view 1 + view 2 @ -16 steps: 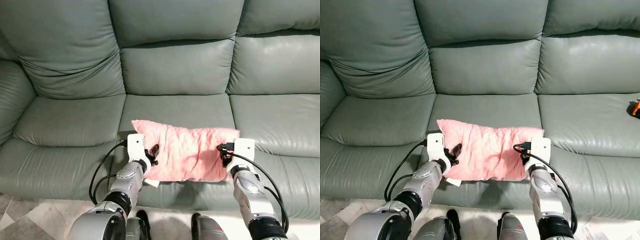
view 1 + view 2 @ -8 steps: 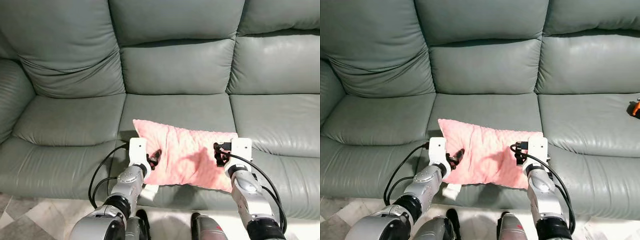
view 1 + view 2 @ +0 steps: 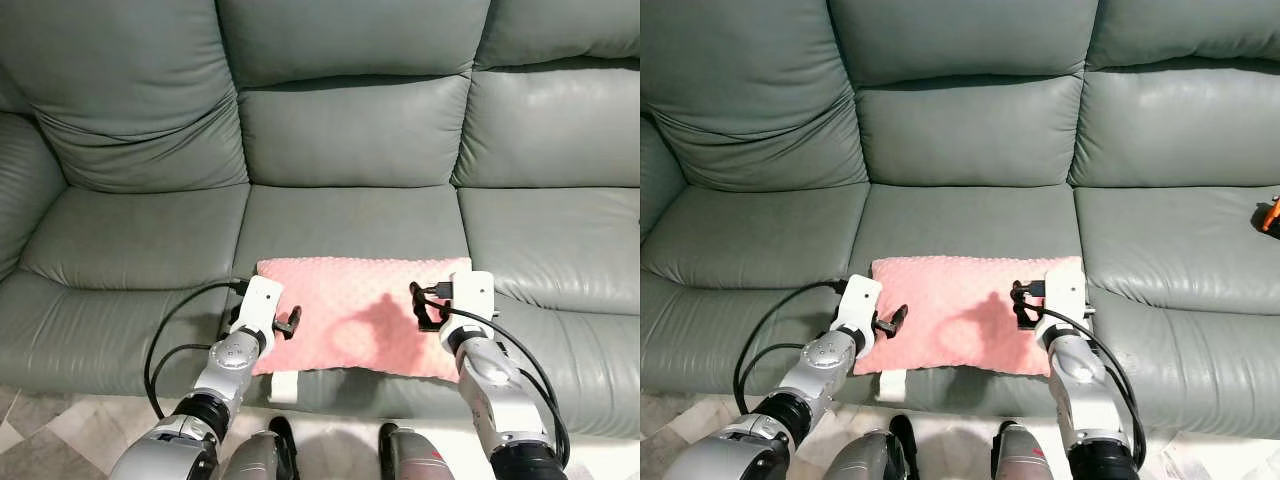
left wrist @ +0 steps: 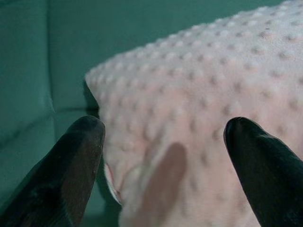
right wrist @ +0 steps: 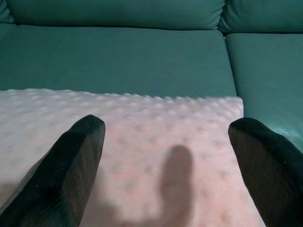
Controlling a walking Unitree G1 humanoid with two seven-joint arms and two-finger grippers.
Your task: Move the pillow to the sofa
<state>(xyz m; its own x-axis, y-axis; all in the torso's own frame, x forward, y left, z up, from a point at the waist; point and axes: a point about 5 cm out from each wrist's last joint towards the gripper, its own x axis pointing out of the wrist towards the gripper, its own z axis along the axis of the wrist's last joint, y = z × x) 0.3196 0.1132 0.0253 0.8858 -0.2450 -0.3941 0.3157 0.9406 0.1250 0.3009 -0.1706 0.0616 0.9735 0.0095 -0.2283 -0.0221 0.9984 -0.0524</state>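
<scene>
- Since the earlier frames the pink dotted fabric pillow (image 3: 360, 315) has dropped from a raised, tilted hold to lying flat on the middle seat cushion of the grey-green leather sofa (image 3: 350, 130); both arms have let go and sit about as high as before.
- Pillow now rests near the cushion's front edge, long side across the seat; a small white tag (image 3: 284, 386) hangs off its front left corner over the sofa front.
- Left end effector (image 3: 287, 324) is at the pillow's left edge, fingers spread, nothing between them; wrist view shows both black fingertips (image 4: 80, 156) apart with the pillow beyond.
- Right end effector (image 3: 424, 308) is over the pillow's right part, fingers likewise spread and empty; wrist view shows the pillow lying under the open gap.
- A small orange-and-black object (image 3: 1270, 215) lies on the right seat cushion, too small to identify.
- Progress, judged: placement looks done, pillow supported by the sofa alone. What seems left is pulling both arms back clear.
</scene>
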